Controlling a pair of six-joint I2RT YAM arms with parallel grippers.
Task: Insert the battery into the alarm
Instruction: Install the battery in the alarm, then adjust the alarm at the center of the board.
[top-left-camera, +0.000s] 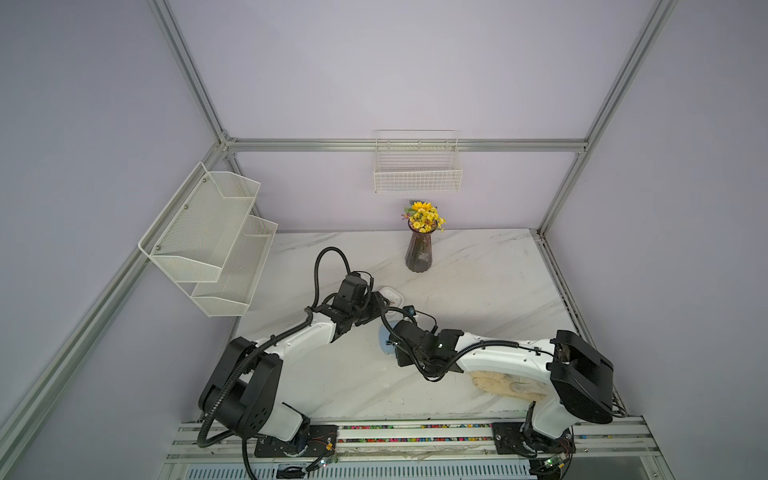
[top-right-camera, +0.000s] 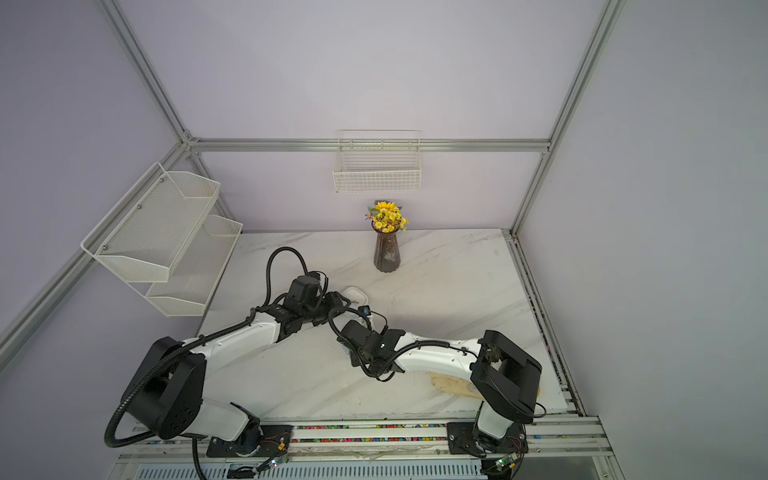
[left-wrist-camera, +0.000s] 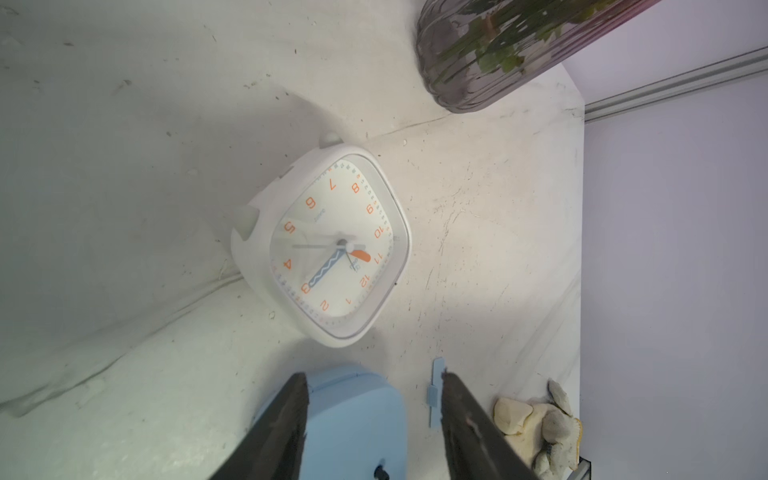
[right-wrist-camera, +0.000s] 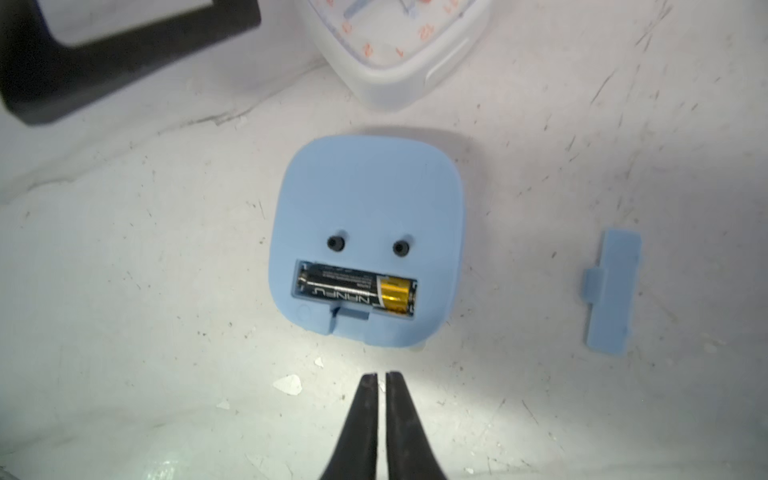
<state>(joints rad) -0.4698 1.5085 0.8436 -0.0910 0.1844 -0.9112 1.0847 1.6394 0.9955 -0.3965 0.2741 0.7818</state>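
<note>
Battery (right-wrist-camera: 357, 291) sits in the back-up blue alarm (right-wrist-camera: 365, 195) ahead of the closed, empty right claw (right-wrist-camera: 381, 376), cover (right-wrist-camera: 611, 291) off for access.

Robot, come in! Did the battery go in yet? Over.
Left fingers open, empty; right fingers shut, empty. Battery lying in open slot of blue alarm. Cover off, on table beside it; nothing blocking.

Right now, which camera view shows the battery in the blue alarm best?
The right wrist view: the battery lies fully exposed in the open back of the blue alarm, label visible. The left wrist view shows only part of the alarm's back, no battery. In both top views the right arm hides it.
</note>
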